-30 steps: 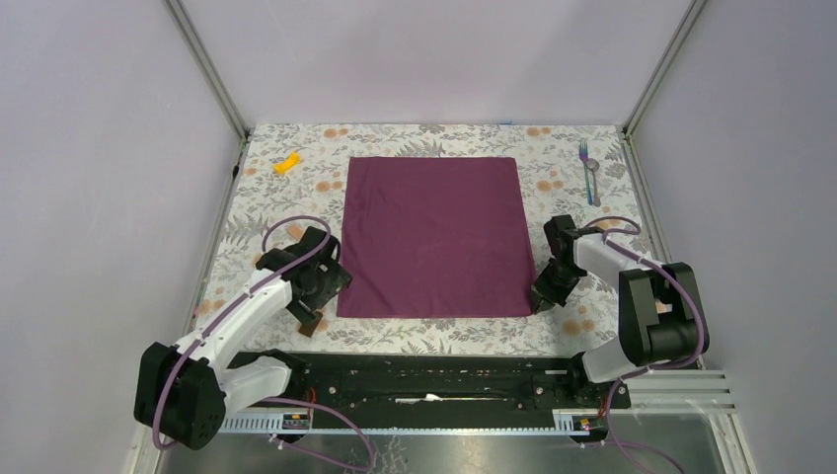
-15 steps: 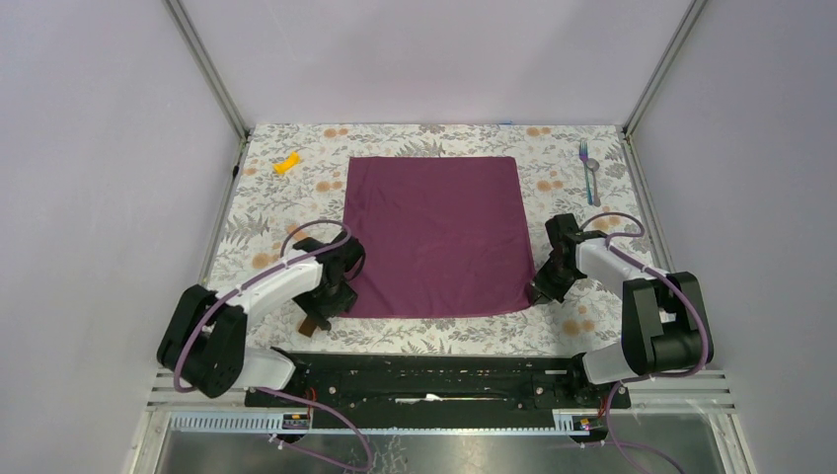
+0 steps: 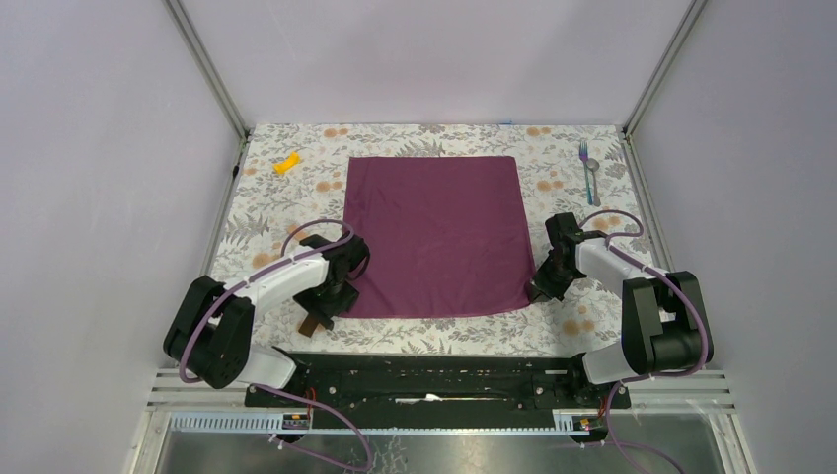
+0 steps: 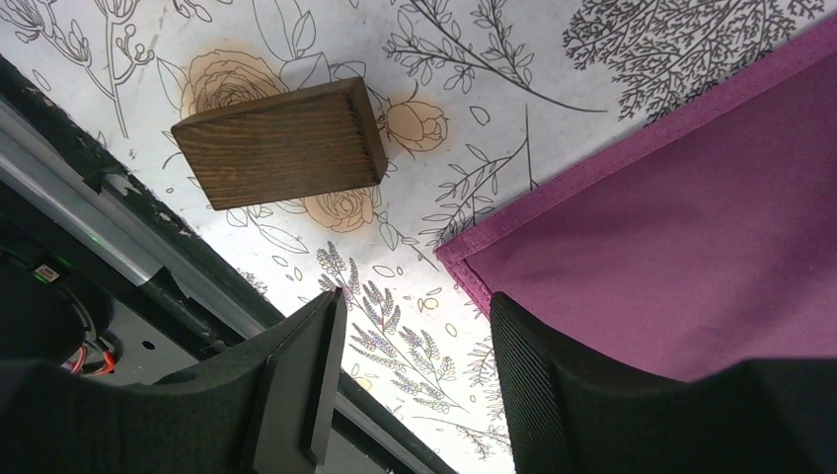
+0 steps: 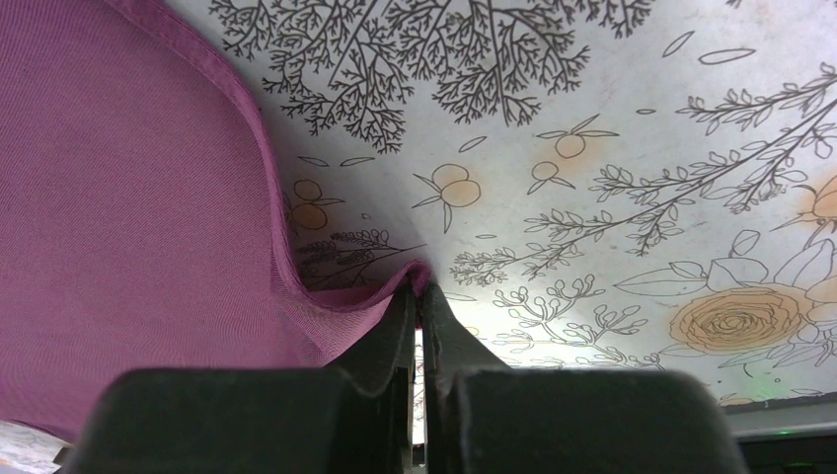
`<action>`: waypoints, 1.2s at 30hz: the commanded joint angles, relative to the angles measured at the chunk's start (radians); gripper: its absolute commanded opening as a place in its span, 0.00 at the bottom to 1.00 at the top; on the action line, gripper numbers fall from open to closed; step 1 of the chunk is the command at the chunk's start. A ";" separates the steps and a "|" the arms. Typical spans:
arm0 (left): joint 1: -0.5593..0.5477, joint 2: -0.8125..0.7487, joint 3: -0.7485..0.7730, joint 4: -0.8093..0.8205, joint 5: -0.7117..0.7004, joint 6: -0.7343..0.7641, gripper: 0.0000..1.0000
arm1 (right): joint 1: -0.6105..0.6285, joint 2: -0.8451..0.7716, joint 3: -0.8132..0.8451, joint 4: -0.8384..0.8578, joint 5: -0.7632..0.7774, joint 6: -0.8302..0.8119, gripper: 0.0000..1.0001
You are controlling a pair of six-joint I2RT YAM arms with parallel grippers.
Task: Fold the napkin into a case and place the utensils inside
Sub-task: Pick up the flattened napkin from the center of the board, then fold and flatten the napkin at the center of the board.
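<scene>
The plum-magenta napkin (image 3: 432,235) lies flat and unfolded in the middle of the table. My left gripper (image 3: 334,301) is open at its near left corner (image 4: 464,259), one finger over the cloth, one over bare table. My right gripper (image 3: 538,289) is shut on the near right corner (image 5: 415,281), which is pinched up into a small ridge. The fork and spoon (image 3: 589,170) lie side by side at the far right, apart from the cloth.
A brown wooden block (image 3: 313,324) lies just left of my left gripper, also in the left wrist view (image 4: 281,143). A small yellow piece (image 3: 286,163) lies at the far left. The table's near edge rail (image 3: 424,370) runs close on the near side of both grippers.
My left arm turned and its gripper came down at the napkin's near left corner. My right gripper shifted slightly inward at the near right corner, lifting the cloth edge.
</scene>
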 commanded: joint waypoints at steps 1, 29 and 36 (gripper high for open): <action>-0.005 0.034 0.050 -0.006 -0.050 -0.018 0.61 | 0.004 0.012 -0.002 0.014 0.001 -0.010 0.00; -0.003 0.091 -0.058 0.136 -0.099 -0.012 0.12 | 0.004 -0.015 -0.015 0.018 0.004 -0.005 0.00; 0.000 -0.115 -0.004 0.107 -0.103 0.044 0.00 | 0.004 -0.133 -0.002 0.051 -0.059 -0.083 0.00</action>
